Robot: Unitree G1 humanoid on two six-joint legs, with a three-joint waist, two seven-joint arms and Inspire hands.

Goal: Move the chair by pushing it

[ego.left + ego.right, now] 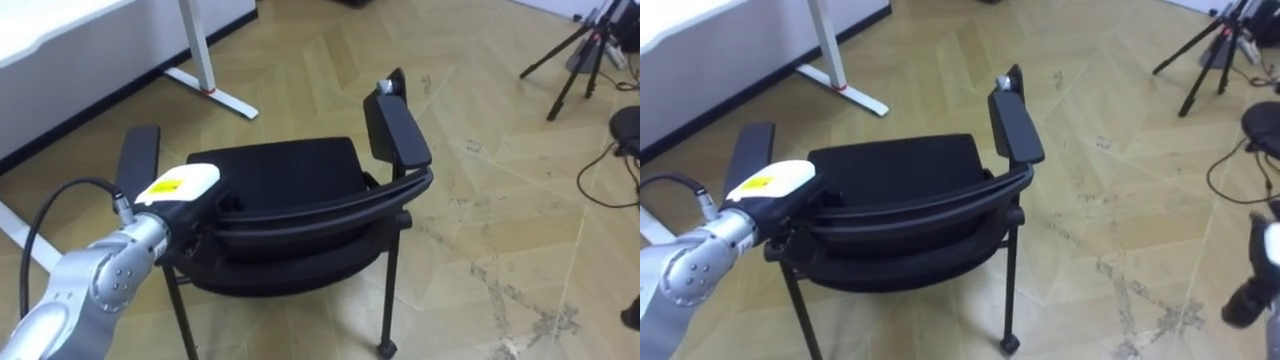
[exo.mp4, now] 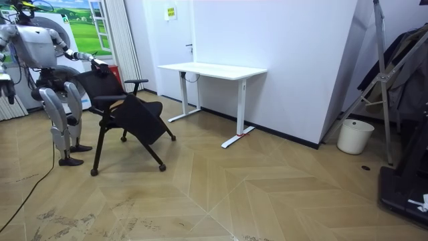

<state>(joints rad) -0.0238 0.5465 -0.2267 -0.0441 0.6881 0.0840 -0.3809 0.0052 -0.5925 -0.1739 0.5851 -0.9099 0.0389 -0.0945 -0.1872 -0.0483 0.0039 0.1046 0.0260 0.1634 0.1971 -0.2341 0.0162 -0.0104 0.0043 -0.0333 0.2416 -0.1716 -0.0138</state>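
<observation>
Bright, even indoor light fills the room, leaving only faint, soft-edged shadows on the wooden floor [image 2: 200,194] beneath the black chair [image 1: 290,200] and the white desk [image 2: 214,69], a pale sheen along the chair's curved back rail, and the desk top nearly washed out.

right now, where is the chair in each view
left eye view: chair at lower centre
right eye view: chair left of centre, low
room view: chair at far left, by the robot
shared landmark: white desk, upper left in eye views, right of the chair in room view
</observation>
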